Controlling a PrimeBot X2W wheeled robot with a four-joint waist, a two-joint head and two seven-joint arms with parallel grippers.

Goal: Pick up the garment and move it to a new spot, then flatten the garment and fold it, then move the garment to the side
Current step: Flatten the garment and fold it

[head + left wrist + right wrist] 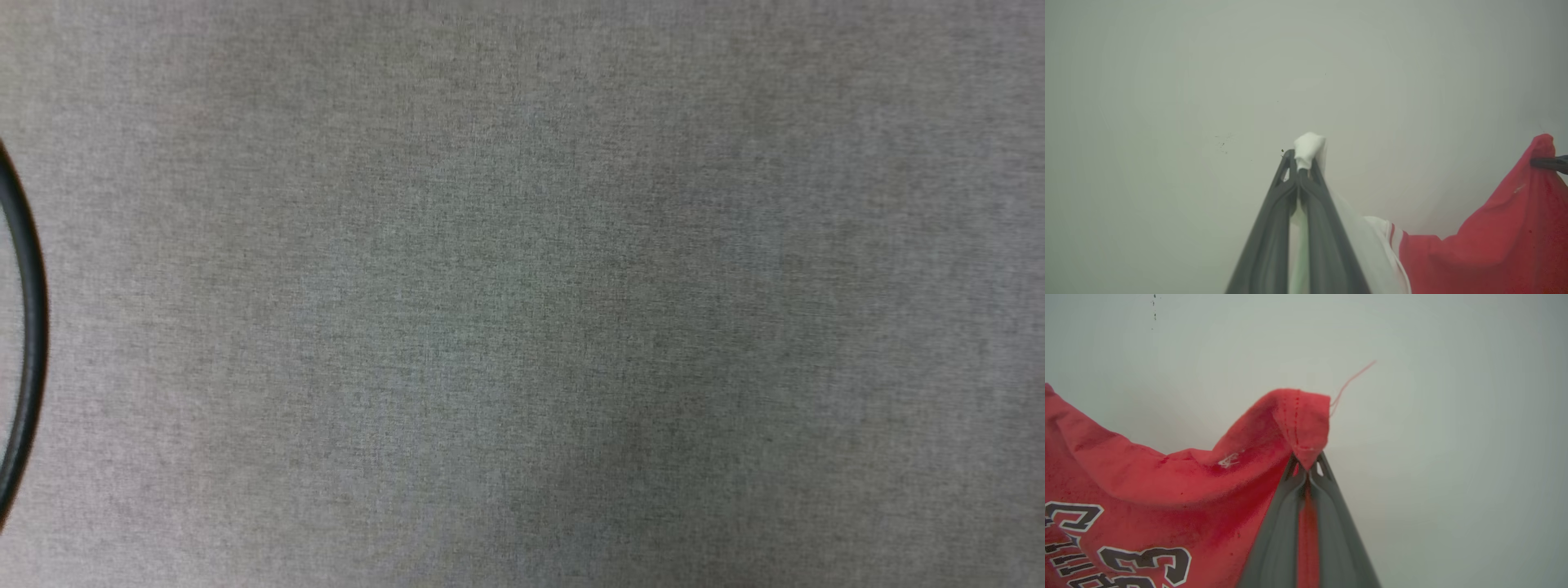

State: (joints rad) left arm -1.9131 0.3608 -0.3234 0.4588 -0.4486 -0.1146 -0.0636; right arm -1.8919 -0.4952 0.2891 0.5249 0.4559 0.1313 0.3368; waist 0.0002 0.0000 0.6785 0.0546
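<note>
Against perhaps a wall [1453,416], both jaws pinch garment [1147,477].

The garment [1167,477] is red, with black lettering [1143,559] outlined in white, red stitching at its hem and a loose red thread [1355,375]; its sleeve [1367,245] is white with a red stripe; the left gripper [1300,163] and right gripper [1308,467] are dark grey; the backdrop [1453,416] is plain pale grey; the cloth surface [522,294] is mottled grey, finely woven; a curved band [33,327] is near-black.
</note>
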